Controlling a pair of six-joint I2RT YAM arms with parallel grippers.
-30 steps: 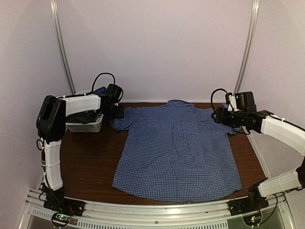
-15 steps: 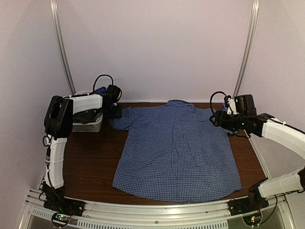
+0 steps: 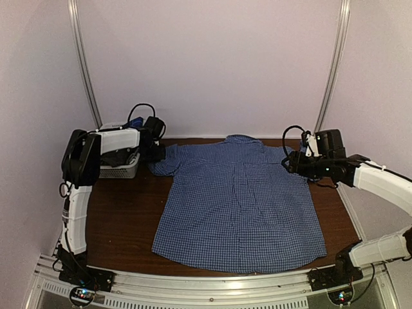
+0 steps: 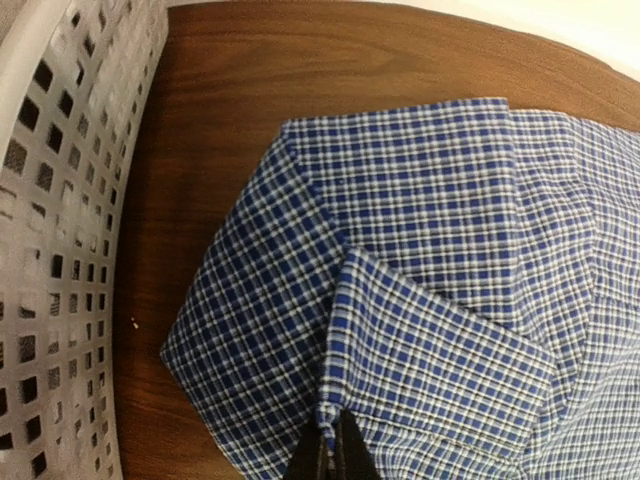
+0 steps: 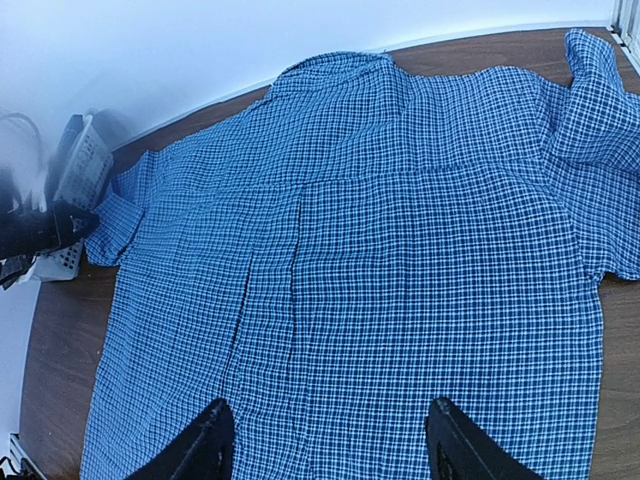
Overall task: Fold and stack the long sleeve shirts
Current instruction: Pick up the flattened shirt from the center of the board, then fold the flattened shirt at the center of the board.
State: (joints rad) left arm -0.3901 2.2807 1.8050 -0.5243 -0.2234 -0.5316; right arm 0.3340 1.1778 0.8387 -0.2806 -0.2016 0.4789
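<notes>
Top external shows the blue-checked shirt spread flat, lightly wrinkled.

Checked shirt flat on table

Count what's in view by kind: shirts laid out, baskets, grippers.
shirt: 1, spread flat
basket: 1, contents unclear
grippers: 2, left gripper pinching the shirt sleeve, right gripper open
total: 4
</notes>
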